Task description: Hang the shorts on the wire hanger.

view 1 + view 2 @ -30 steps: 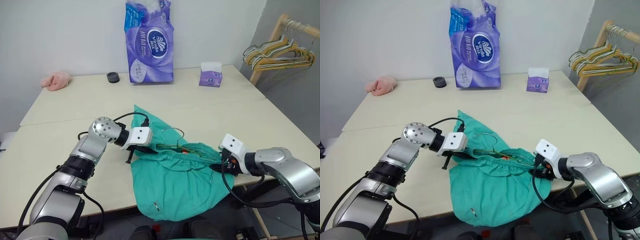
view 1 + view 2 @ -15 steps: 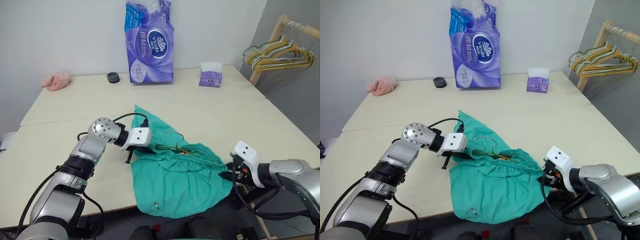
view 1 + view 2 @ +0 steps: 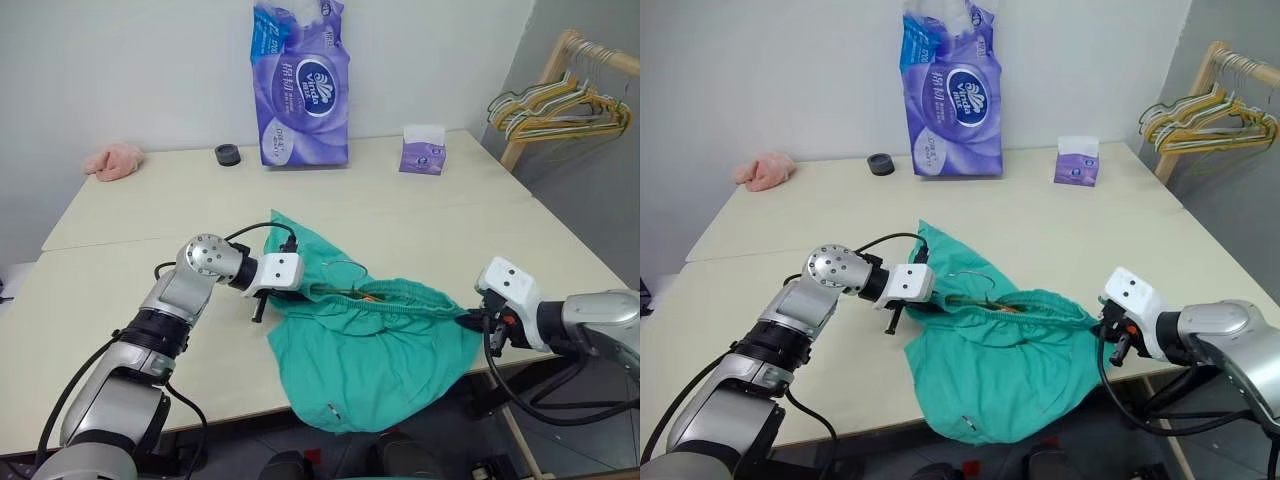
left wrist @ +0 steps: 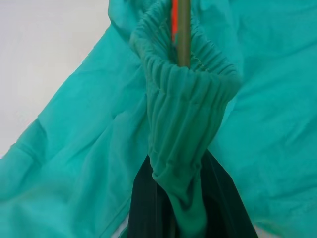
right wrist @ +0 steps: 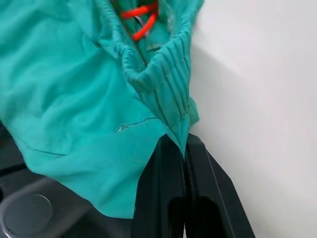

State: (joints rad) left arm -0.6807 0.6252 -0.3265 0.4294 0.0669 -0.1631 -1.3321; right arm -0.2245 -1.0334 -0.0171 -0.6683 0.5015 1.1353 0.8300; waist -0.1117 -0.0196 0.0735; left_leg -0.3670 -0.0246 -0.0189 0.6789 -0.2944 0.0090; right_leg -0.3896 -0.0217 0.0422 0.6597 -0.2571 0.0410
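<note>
- The teal-green shorts [image 3: 375, 355] lie at the near edge of a cream table [image 3: 150, 210], their gathered waistband pulled taut between the robot's two grippers and the legs draped over the table edge.
- The left gripper [image 4: 185, 198] is clenched on one end of the waistband; in the left wrist view the elastic bunches up between its two black fingers [image 4: 146, 203].
- The right gripper [image 5: 184, 148] is clamped on the opposite end of the waistband, just off the table's near right edge, its fingers [image 5: 163, 178] pressed together with a fold of green cloth pinched between them.
- The wire hanger [image 3: 345, 265] rests on the shorts near the left gripper; its thin hook curls over the green fabric, while the rest of its outline is hidden in the cloth.
- An orange drawstring [image 5: 141, 20] shows inside the open waistband.
- A small white tag [image 3: 332, 407] sits near the hem that hangs below the table edge.
- Along the far side of the table stand a purple pack of tissue paper [image 3: 300, 85], a small purple tissue box [image 3: 421, 151], a dark roll of tape [image 3: 226, 154] and a pink cloth [image 3: 112, 160].
- To the right, right beside the table's far corner, a wooden rack [image 3: 560, 75] carries a row of hangers [image 3: 560, 105].
</note>
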